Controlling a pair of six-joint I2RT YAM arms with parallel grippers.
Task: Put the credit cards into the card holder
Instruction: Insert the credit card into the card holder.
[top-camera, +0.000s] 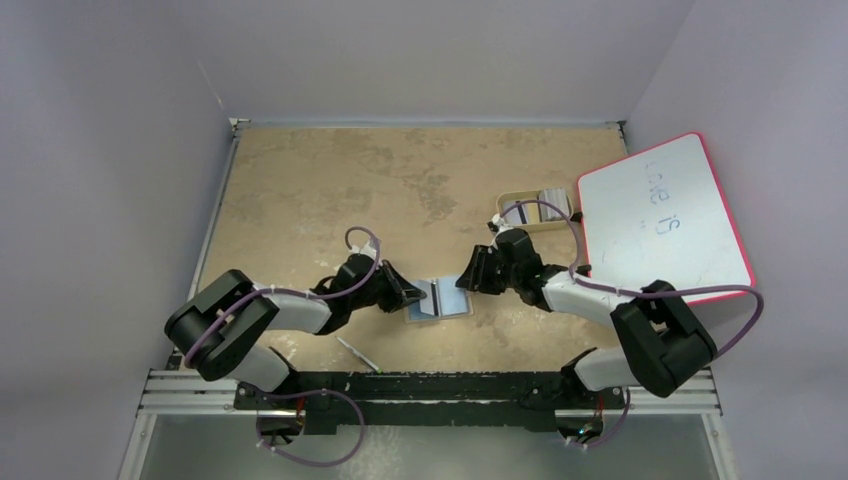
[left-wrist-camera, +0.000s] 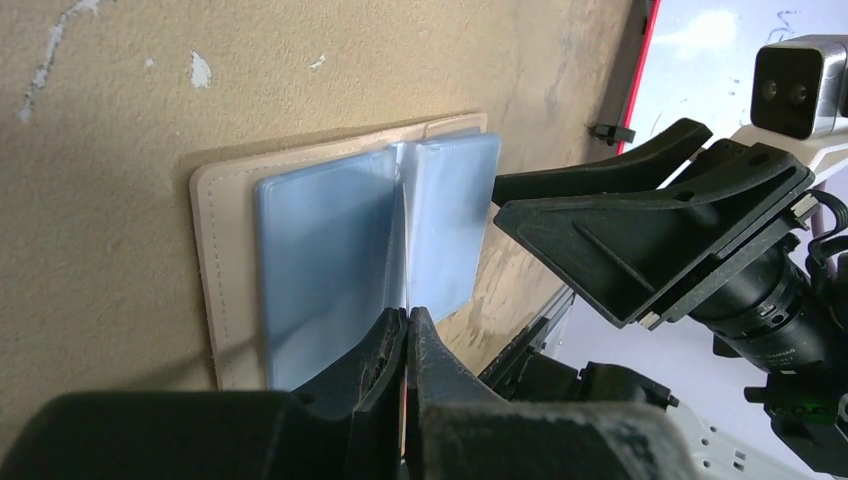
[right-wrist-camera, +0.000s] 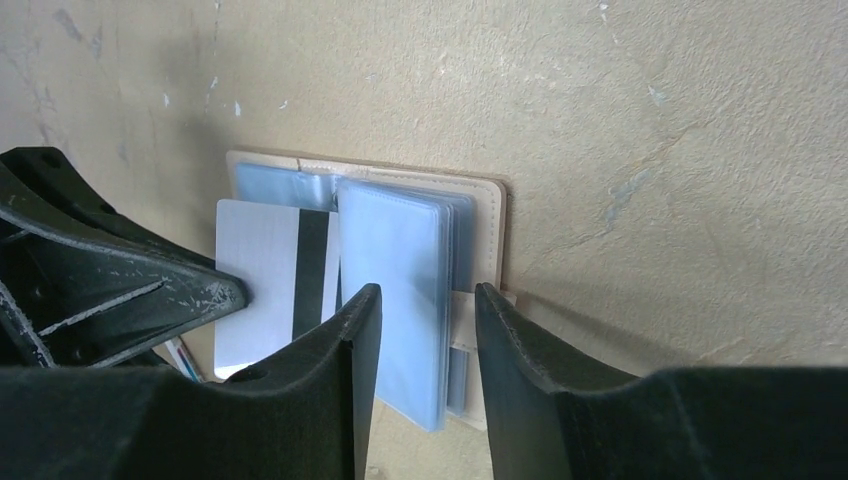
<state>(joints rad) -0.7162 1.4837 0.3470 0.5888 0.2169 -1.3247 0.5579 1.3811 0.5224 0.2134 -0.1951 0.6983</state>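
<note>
Top view: tray (top-camera: 520, 196) partly hidden under whiteboard (top-camera: 665, 215); tray holds upright cards; board scrawl unreadable. Thin strip (top-camera: 357, 352) on bench (top-camera: 300, 180) by left base: too small to name.
Left wrist: holder (left-wrist-camera: 225, 270) near edge hidden behind left tool (left-wrist-camera: 408, 330); pinched item seen edge-on only, face hidden.
Right wrist: card (right-wrist-camera: 265, 285) left side hidden behind left tool; holder near edge hidden behind right tool (right-wrist-camera: 425, 320); both tools cut off by picture edges.
</note>
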